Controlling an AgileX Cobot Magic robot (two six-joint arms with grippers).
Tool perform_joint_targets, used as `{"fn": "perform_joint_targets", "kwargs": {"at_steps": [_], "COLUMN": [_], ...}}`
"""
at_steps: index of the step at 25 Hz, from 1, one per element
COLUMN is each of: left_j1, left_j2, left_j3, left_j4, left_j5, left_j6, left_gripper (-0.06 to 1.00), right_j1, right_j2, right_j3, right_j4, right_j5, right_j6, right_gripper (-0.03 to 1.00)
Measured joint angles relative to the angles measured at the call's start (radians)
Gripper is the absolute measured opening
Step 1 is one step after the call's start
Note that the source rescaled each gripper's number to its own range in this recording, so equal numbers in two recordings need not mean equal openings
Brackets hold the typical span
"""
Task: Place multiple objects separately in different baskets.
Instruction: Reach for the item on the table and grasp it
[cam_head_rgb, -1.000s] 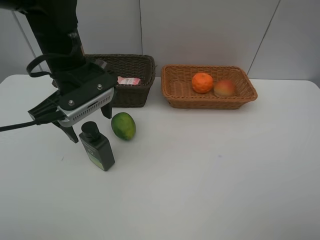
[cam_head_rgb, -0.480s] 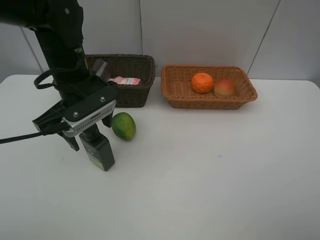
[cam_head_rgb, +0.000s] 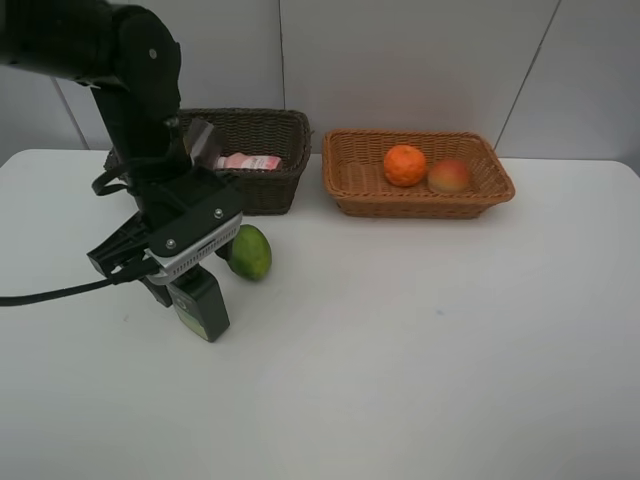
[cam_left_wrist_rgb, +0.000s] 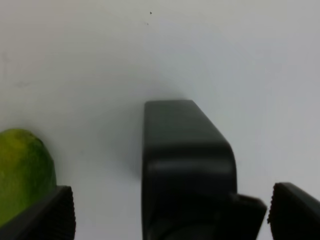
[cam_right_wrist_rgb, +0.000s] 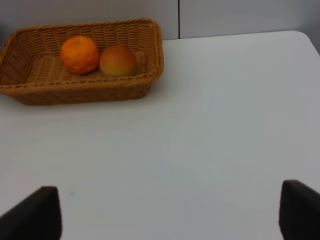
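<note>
Left pincer spread wide, dark green bottle standing between its fingers unclamped, green fruit just outside one finger, right pincer wide, empty, tan basket ahead holding orange

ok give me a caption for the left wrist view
Open left gripper straddling the dark bottle on the white table, green fruit beside one finger.
</note>
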Motion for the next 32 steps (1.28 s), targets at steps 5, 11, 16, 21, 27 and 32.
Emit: {"fn": "perform_joint_targets", "kwargs": {"at_steps": [5,11,16,21,27,32], "left_j1": [0.0,0.0,0.0,0.0,0.0,0.0], "left_j2": [0.015,0.04,0.042,0.042,0.035,0.035], "left_j3": [0.003,0.005,0.005,0.005,0.005,0.005], "left_j4": [-0.001,-0.003,-0.003,-0.003,-0.003,-0.015], "left_j5": [-0.001,-0.001,-0.001,-0.001,0.0,0.003], "left_j6": [0.0,0.0,0.0,0.0,0.0,0.0], "left_gripper": [0.99,0.99,0.99,0.99,0.99,1.0], "right_j1": [0.0,0.0,0.0,0.0,0.0,0.0], "right_j2": [0.0,0.0,0.0,0.0,0.0,0.0], "right_j3": [0.0,0.0,0.0,0.0,0.0,0.0], "right_j4": [0.0,0.0,0.0,0.0,0.0,0.0], "right_j5": [0.0,0.0,0.0,0.0,0.0,0.0], "right_j6": [0.0,0.0,0.0,0.0,0.0,0.0], "right_gripper": [0.88,0.88,0.88,0.88,0.88,0.88]}}
